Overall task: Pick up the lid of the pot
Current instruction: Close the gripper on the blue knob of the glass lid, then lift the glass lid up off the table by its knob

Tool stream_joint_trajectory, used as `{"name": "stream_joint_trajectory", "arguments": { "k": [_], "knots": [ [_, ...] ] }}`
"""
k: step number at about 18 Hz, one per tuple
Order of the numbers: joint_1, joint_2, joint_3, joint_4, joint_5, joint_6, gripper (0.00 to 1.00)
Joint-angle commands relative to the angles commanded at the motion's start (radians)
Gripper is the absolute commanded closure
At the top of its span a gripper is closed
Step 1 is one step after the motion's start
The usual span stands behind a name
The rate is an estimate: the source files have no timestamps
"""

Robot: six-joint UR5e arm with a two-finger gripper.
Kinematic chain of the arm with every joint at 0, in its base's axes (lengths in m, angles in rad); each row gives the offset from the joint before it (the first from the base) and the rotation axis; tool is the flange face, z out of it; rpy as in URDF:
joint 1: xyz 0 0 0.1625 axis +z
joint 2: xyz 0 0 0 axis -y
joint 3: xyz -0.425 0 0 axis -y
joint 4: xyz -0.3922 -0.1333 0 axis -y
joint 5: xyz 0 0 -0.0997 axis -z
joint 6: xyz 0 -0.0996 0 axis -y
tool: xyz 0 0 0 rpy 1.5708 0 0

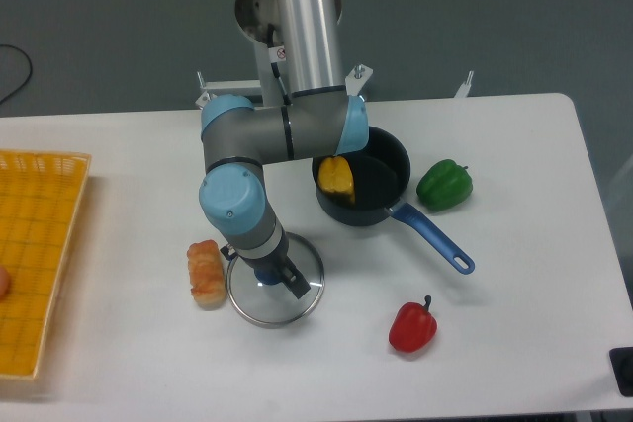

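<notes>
The pot lid [273, 308] lies on the table, a round clear disc with a thin metal rim and a blue knob [267, 278] near its middle. Low over it, my gripper [263, 270] is open, one fingertip near the lid's left rim and the other toward its right side. The knob shows between the two fingertips and is partly covered by the gripper. Whether the fingers touch the lid cannot be made out.
A black pan [380, 181] with a blue handle [432, 237] holds a yellow object [336, 178]. To the right of it lies a green pepper [445, 185]. A red pepper [412, 327] is at the front, a brown bread-like item [207, 274] beside the lid, and a yellow crate [38, 264] at the left.
</notes>
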Motion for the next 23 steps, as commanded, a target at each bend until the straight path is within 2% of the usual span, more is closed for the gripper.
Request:
{"name": "stream_joint_trajectory", "arguments": {
  "k": [4,9,11,14,20,23],
  "knots": [
    [0.0,0.0,0.0,-0.002,0.0,0.003,0.28],
    [0.0,-0.002,0.002,-0.003,0.0,0.006,0.4],
    [0.0,-0.002,0.006,-0.006,-0.002,0.008,0.41],
    [0.003,0.002,0.015,-0.011,-0.003,0.008,0.48],
    [0.009,0.009,0.028,-0.018,-0.011,0.011,0.52],
    [0.011,0.02,0.066,-0.076,-0.009,0.011,0.52]
  ]
}}
